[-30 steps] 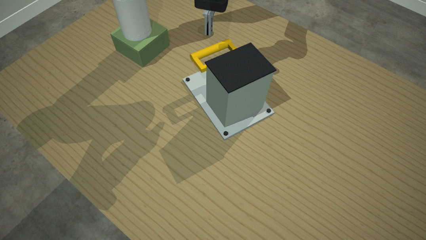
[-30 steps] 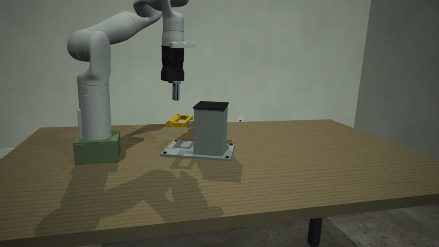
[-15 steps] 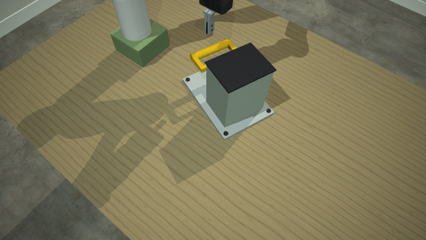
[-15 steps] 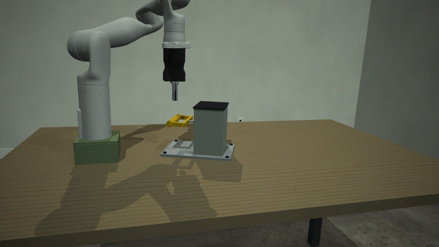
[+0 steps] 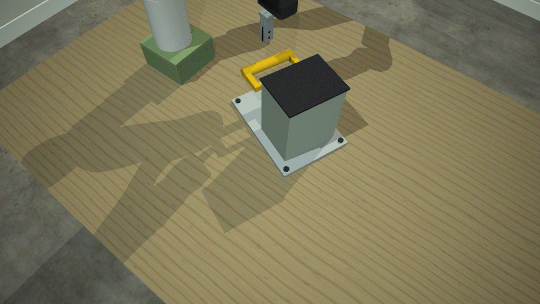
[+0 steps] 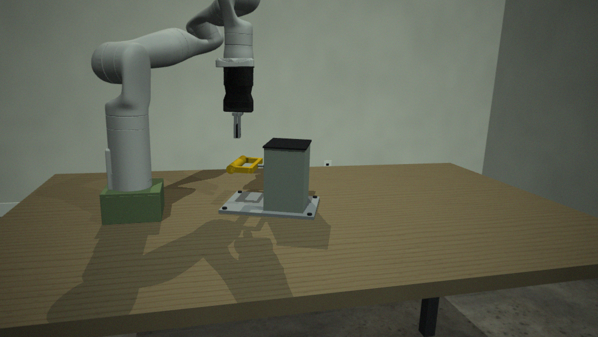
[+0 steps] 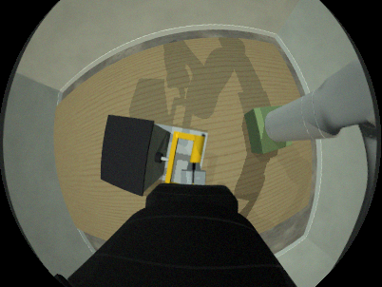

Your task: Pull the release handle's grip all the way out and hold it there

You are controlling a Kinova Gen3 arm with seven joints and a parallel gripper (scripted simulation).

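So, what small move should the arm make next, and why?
Probably open the claw first. It hangs shut in the air above the yellow grip, holding nothing, and its closed fingers cannot straddle the bar. The grip sits close to the housing, not pulled yet. Then it could descend.

Looking down past the black gripper body (image 7: pixel 190 250), which fills the 6 o'clock sector, you see the closed fingertips just above it, near centre. The yellow grip (image 7: pixel 183 147) lies directly beyond them, toward 12 o'clock. The dark-topped housing (image 7: pixel 128 154) sits at 9 o'clock of the grip. At 3 o'clock, the grey arm column (image 7: pixel 316 111) rises from its green base (image 7: pixel 255 132).
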